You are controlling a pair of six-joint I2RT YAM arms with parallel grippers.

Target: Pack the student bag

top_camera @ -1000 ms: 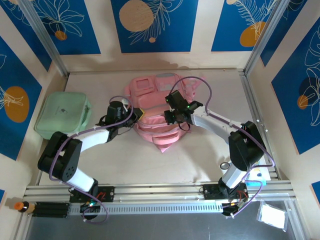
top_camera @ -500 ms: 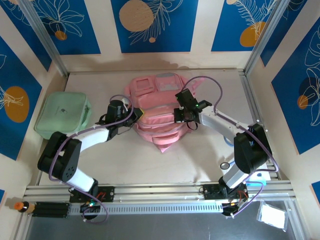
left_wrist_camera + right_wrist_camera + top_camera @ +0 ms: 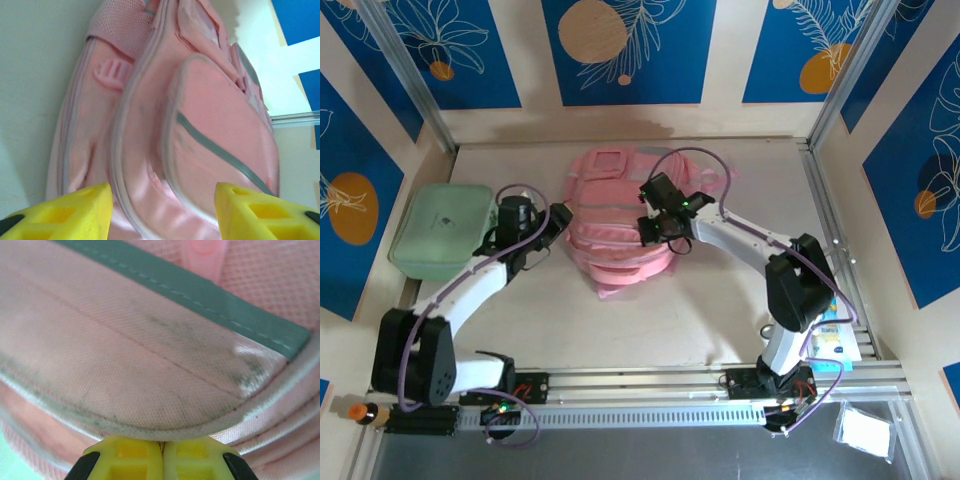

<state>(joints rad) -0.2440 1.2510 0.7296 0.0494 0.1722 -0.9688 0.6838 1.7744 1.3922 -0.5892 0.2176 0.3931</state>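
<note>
- The bag [image 3: 620,240] is lying flat in the middle of the tabletop [image 3: 650,320], front pockets facing up. The mint case [image 3: 445,228] is sitting well off to its left.
- The step looks like getting a pocket open so packing can start, and both arms are working at the bag.
- To do it well, I'd say the pull has to be running along the zip line, not upward, because this soft fabric will just be bunching and lifting.
- One side should be bracing the bag while the other is tugging, or the whole thing will be sliding across the tabletop.
- The left gripper [image 3: 560,217] is hanging at the bag's left flank. Its yellow fingers [image 3: 75,210] are standing well apart, with nothing between them but a view of the bag ahead.
- It is not touching the bag as far as I can see, so it is ready to be taking a hold.
- The right gripper [image 3: 655,232] is sitting on top of the bag, its fingers pressed together right against the piped edge of a pocket [image 3: 150,365].
- I cannot tell whether it is pinching a zip pull or a fold of fabric there.
</note>
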